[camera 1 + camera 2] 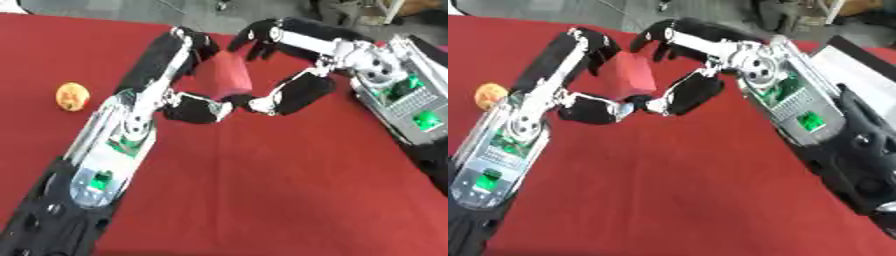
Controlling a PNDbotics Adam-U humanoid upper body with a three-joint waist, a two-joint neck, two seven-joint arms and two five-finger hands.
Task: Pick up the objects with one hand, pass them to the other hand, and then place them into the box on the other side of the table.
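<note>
A red block is held above the red table at mid-height, between my two hands. My left hand comes in from the lower left, its fingers curled over the block's left side and its thumb under it. Reaching in from the right, my right hand has its fingers curled over the block's top right corner and its thumb at the block's lower right edge. Both hands touch the block. A small round orange-yellow object lies on the table, left of my left arm.
The red table fills most of the view, with its far edge along the top. A pale flat surface with a dark rim shows at the right edge, behind my right forearm. Grey floor lies beyond the table.
</note>
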